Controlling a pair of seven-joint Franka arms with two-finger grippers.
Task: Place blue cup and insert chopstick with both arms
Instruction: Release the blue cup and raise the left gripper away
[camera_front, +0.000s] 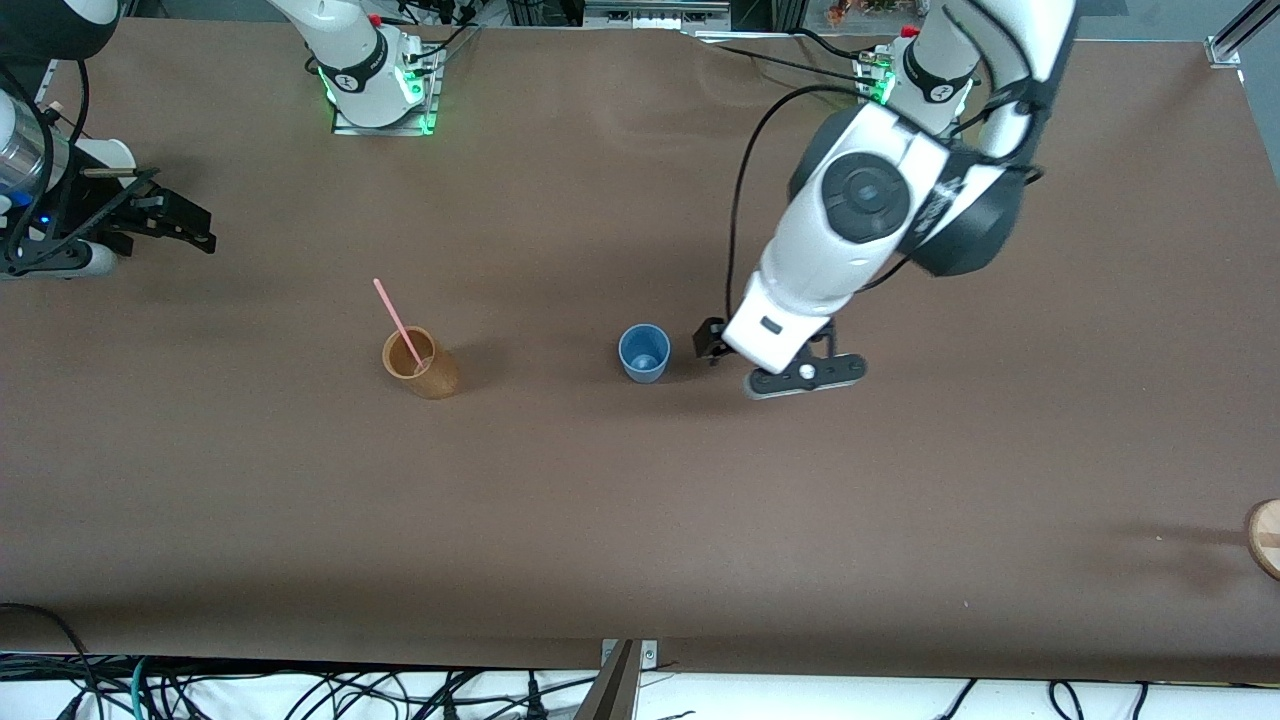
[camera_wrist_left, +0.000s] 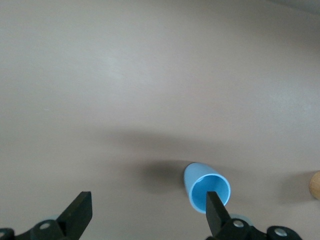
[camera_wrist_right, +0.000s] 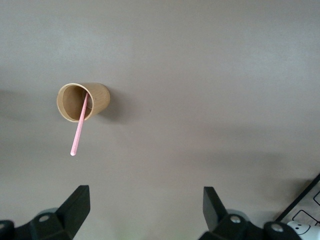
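The blue cup (camera_front: 644, 352) stands upright near the table's middle. It also shows in the left wrist view (camera_wrist_left: 206, 187). My left gripper (camera_front: 760, 350) hangs high beside it toward the left arm's end, largely hidden under its wrist. In the left wrist view it (camera_wrist_left: 147, 212) is open and empty, with one fingertip (camera_wrist_left: 215, 207) overlapping the cup's rim. The pink chopstick (camera_front: 398, 320) leans in a tan-brown wooden cup (camera_front: 422, 365) toward the right arm's end, seen also in the right wrist view (camera_wrist_right: 79, 125). My right gripper (camera_front: 205, 230) waits open and empty at the right arm's end (camera_wrist_right: 145, 210).
A round wooden object (camera_front: 1265, 538) lies at the table's edge at the left arm's end. A white cup-like thing (camera_front: 112, 152) sits by the right arm's wrist. Cables run along the table's near edge (camera_front: 300, 690). A black wire rack (camera_wrist_right: 305, 217) shows in the right wrist view.
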